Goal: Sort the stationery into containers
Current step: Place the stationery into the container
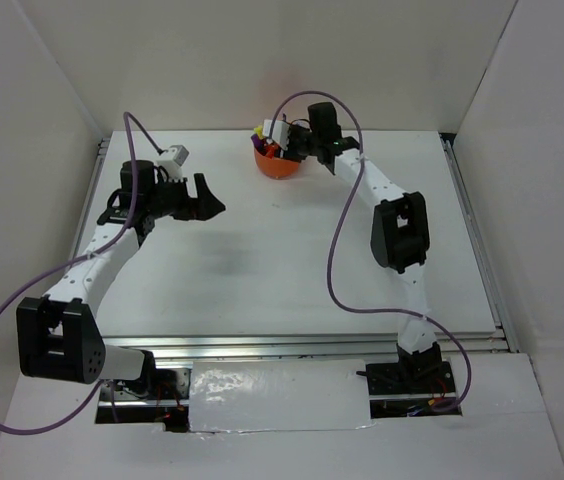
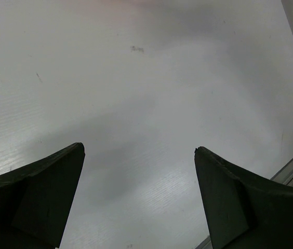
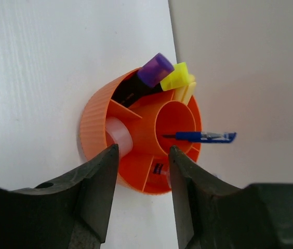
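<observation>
Overhead camera surveys the whole table (image 1: pixel 262 270); wrist cameras look down closely, the right sharing the organiser (image 1: pixel 282 168).

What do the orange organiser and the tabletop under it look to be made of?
Orange organiser: likely moulded plastic, with a finely ribbed outer wall, thin inner dividers and a soft sheen. Tabletop: white board with faint parallel grain lines, matt to satin; laminate or painted wood, I cannot tell which.

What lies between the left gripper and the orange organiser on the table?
Nothing: only bare white table separates the left gripper from the orange organiser, as the top view shows. The left wrist view shows bare table too.
</observation>
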Tool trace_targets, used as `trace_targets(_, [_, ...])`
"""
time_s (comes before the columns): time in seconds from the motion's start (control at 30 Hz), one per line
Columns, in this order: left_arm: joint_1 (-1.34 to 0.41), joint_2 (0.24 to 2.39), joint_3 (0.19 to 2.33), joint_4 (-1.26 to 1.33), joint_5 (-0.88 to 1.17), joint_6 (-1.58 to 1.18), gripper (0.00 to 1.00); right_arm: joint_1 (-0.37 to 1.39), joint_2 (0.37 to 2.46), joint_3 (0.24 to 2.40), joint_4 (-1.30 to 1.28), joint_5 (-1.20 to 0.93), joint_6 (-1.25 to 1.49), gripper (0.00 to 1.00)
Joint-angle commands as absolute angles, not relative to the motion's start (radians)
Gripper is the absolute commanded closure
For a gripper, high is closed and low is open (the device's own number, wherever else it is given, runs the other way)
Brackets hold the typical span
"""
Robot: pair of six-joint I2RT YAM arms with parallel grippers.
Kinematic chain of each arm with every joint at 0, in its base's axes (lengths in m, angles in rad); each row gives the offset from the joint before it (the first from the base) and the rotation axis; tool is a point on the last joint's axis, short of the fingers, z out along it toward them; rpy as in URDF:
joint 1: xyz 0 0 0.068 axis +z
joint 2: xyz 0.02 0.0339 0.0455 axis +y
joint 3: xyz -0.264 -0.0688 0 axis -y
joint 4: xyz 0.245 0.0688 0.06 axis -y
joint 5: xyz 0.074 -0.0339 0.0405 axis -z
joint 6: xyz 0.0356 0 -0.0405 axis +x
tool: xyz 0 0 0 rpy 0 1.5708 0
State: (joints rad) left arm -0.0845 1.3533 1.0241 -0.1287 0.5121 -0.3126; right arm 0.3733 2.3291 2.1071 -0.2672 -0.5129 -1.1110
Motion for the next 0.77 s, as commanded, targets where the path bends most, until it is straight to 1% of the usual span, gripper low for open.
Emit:
trace_targets(0.0, [-0.092, 1.35, 1.123, -0.176, 0.437, -0.264, 0.01, 0.383, 2.056, 2.044, -0.181, -0.551, -0.942, 0.46])
trace_targets(0.03, [-0.098, 1.353, 1.137, -0.228, 0.389, -0.237, 0.01, 0.382, 2.007, 2.004, -0.161, -0.543, -0.858, 0.43])
trace_targets(0.07, [-0.098, 1.353, 1.149, -0.254, 0.367, -0.22, 0.01, 0.379, 1.956, 1.911, -0.155, -0.532, -0.815, 0.35])
trace_targets(0.1, [-0.1, 1.356, 1.173, -0.277, 0.347, -0.203, 0.01, 0.373, 1.86, 1.867, -0.161, -0.505, -0.778, 0.26])
trace_targets(0.17, [-0.107, 1.364, 1.195, -0.351, 0.234, -0.187, 0.01, 0.354, 1.725, 1.759, -0.192, -0.474, -0.655, 0.07])
trace_targets(0.2, [-0.107, 1.37, 1.201, -0.373, 0.201, -0.18, 0.01, 0.322, 1.686, 1.725, -0.242, -0.46, -0.612, 0.0])
trace_targets(0.23, [-0.103, 1.374, 1.204, -0.411, 0.169, -0.172, 0.01, 0.301, 1.645, 1.691, -0.261, -0.453, -0.573, 0.0])
trace_targets(0.27, [-0.101, 1.382, 1.195, -0.423, 0.152, -0.163, 0.01, 0.275, 1.608, 1.611, -0.276, -0.442, -0.49, 0.0])
trace_targets(0.3, [-0.098, 1.382, 1.189, -0.431, 0.131, -0.163, 0.01, 0.249, 1.533, 1.562, -0.314, -0.439, -0.467, 0.0])
trace_targets(0.33, [-0.091, 1.375, 1.162, -0.437, 0.105, -0.15, 0.01, 0.197, 1.461, 1.469, -0.333, -0.434, -0.444, 0.0])
trace_targets(0.37, [-0.087, 1.367, 1.141, -0.43, 0.097, -0.146, 0.01, 0.168, 1.419, 1.413, -0.344, -0.428, -0.425, 0.0])
trace_targets(0.4, [-0.083, 1.359, 1.123, -0.422, 0.084, -0.141, 0.01, 0.135, 1.378, 1.351, -0.333, -0.42, -0.41, 0.0])
trace_targets(0.43, [-0.078, 1.35, 1.103, -0.411, 0.078, -0.134, 0.01, 0.07, 1.333, 1.233, -0.33, -0.422, -0.403, 0.0])
trace_targets(0.47, [-0.075, 1.33, 1.073, -0.402, 0.074, -0.127, 0.01, 0.039, 1.248, 1.174, -0.318, -0.416, -0.397, 0.0])
trace_targets(0.53, [-0.064, 1.312, 1.049, -0.393, 0.06, -0.12, 0.01, -0.03, 1.169, 1.013, -0.285, -0.411, -0.396, 0.0])
trace_targets(0.57, [-0.063, 1.298, 1.033, -0.388, 0.061, -0.115, 0.0, -0.084, 1.101, 0.973, -0.284, -0.413, -0.402, 0.0])
trace_targets(0.63, [-0.052, 1.279, 1.006, -0.382, 0.077, -0.107, 0.01, -0.135, 1.043, 0.867, -0.275, -0.416, -0.391, 0.0])
trace_targets(0.67, [-0.049, 1.261, 0.997, -0.367, 0.096, -0.11, 0.01, -0.187, 0.998, 0.845, -0.279, -0.437, -0.393, 0.0])
trace_targets(0.73, [-0.04, 1.247, 0.985, -0.36, 0.112, -0.11, 0.01, -0.224, 0.959, 0.786, -0.278, -0.448, -0.382, 0.0])
